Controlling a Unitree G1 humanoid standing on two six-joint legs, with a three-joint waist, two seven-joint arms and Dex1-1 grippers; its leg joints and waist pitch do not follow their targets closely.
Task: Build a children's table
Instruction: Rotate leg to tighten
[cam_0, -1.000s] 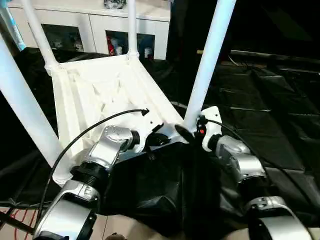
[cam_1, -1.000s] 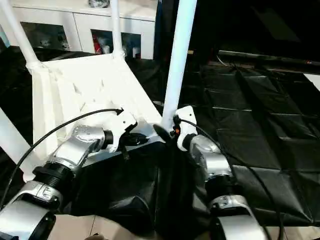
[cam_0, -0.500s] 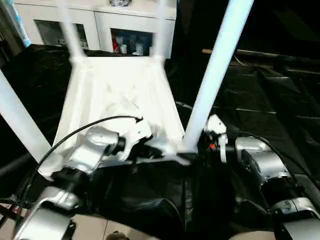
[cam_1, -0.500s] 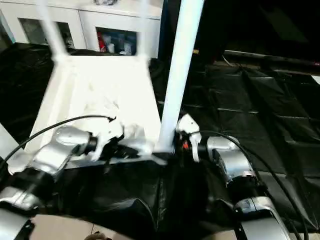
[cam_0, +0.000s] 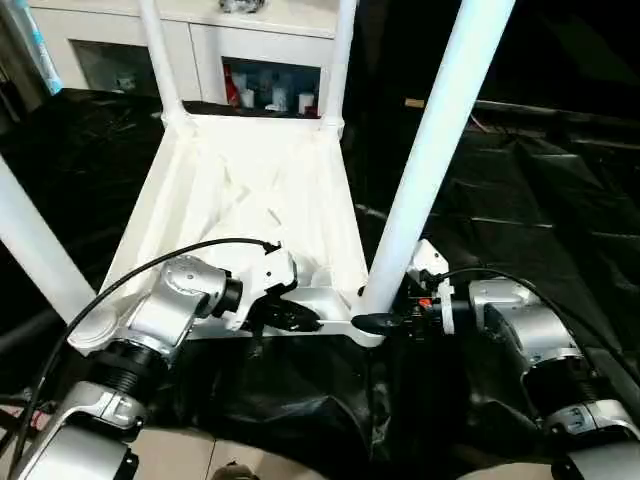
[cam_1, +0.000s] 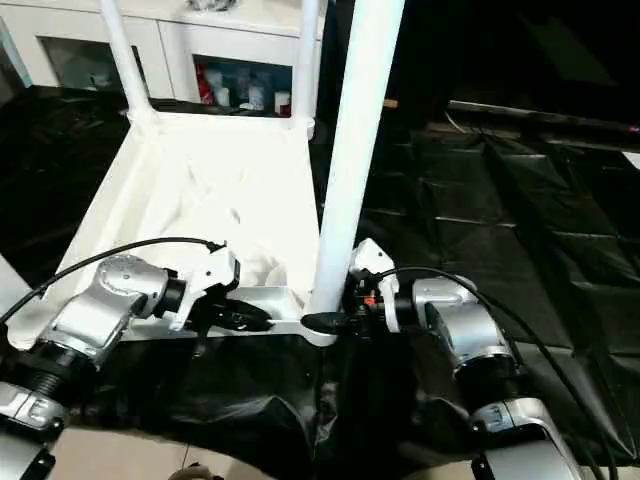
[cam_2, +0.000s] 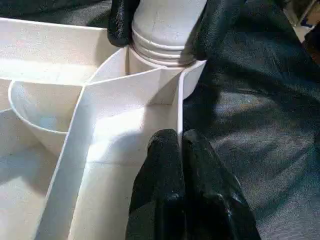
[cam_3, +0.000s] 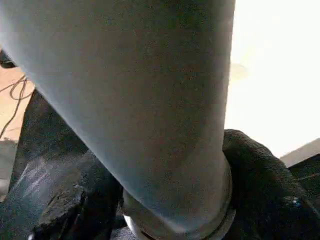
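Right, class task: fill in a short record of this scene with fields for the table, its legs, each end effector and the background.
Table: children's table lying upside down on black sheeting
Legs: four fitted, pointing up
Left end effector: shut, pinching the tabletop's near edge wall
Right end effector: fingers around the base of the near right leg
Background: white cabinet with glass doors

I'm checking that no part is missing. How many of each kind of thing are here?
Table top: 1
Table legs: 4
Grippers: 2 (left gripper, right gripper)
Cabinet: 1
Total: 8
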